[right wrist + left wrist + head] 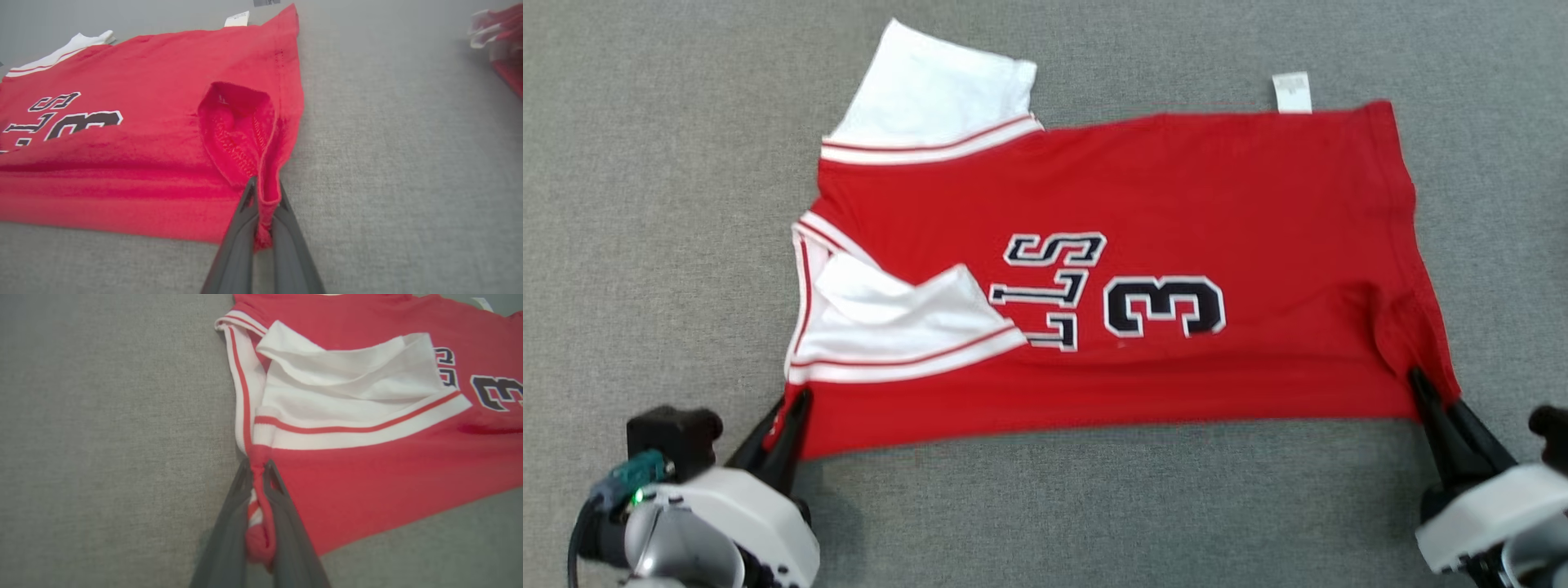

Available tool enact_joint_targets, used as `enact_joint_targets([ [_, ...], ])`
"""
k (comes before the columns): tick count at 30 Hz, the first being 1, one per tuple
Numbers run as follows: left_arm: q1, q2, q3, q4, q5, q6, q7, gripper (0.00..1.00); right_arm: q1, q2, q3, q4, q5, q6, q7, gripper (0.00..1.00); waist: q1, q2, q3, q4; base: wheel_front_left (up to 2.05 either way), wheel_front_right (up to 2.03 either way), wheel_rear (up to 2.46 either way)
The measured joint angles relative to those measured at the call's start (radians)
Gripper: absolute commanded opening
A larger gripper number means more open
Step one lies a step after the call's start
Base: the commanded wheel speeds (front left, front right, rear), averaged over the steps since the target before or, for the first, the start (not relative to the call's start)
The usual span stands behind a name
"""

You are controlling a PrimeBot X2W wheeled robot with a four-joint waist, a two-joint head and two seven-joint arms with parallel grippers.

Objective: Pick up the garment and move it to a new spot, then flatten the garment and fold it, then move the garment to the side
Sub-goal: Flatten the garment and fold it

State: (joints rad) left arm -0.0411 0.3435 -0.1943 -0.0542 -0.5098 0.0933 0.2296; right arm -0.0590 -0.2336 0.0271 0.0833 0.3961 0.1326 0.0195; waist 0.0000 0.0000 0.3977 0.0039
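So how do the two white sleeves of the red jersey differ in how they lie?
The far sleeve sticks out past the red body onto the grey surface; the near sleeve is folded in over the body. The far sleeve lies fairly flat; the near sleeve is rumpled and overlaps the black lettering. Both are white with a red-striped band.

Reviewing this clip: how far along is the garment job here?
Done: the red jersey with white sleeves lies laid out on the grey cloth surface, its near side folded in over the body. In hand: left gripper and right gripper each pinch a near corner. Remaining: the rest of the folding, then moving it aside.
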Motion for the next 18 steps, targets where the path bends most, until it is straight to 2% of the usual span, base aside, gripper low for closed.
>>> enact_joint_targets([
  [3, 0.086, 0.001, 0.005, -0.098, -0.018, 0.036, 0.035, 0.0, 0.086, 0.014, -0.042, -0.057, 0.009, 0.001, 0.042, 0.0, 0.0, 0.0, -0.002, -0.005, 0.0, 0.0, 0.0],
  [6, 0.115, -0.014, 0.004, -0.121, -0.021, 0.062, 0.043, 0.0, 0.088, 0.037, -0.045, -0.06, 0.02, 0.001, 0.027, 0.0, 0.0, 0.0, -0.002, -0.012, 0.0, 0.0, 0.0],
  [7, 0.115, -0.019, 0.0, -0.119, -0.021, 0.067, 0.042, 0.37, 0.082, 0.041, -0.044, -0.047, 0.026, 0.001, 0.022, 0.41, 0.0, 0.0, -0.002, -0.013, 0.0, 0.0, 0.0],
  [8, 0.114, -0.031, 0.0, -0.118, -0.021, 0.067, 0.023, 1.0, 0.077, 0.044, -0.043, -0.034, 0.026, 0.001, 0.017, 0.9, 0.0, 0.0, -0.003, -0.014, 0.0, 0.0, 0.0],
  [9, 0.109, -0.043, -0.001, -0.111, -0.021, 0.068, 0.011, 1.0, 0.071, 0.048, -0.045, -0.022, 0.024, 0.001, 0.01, 1.0, 0.0, 0.0, -0.005, -0.014, 0.0, 0.0, 0.0],
  [13, 0.07, -0.066, 0.009, -0.081, 0.007, 0.068, -0.104, 1.0, 0.042, 0.062, -0.069, -0.011, 0.005, -0.002, -0.032, 1.0, 0.0, 0.0, -0.013, -0.021, 0.0, 0.0, 0.0],
  [18, -0.008, -0.079, 0.029, -0.079, 0.058, 0.069, -0.258, 1.0, -0.002, 0.094, -0.143, -0.068, -0.06, -0.002, -0.103, 1.0, 0.0, 0.0, -0.029, -0.027, 0.0, 0.0, 0.0],
])
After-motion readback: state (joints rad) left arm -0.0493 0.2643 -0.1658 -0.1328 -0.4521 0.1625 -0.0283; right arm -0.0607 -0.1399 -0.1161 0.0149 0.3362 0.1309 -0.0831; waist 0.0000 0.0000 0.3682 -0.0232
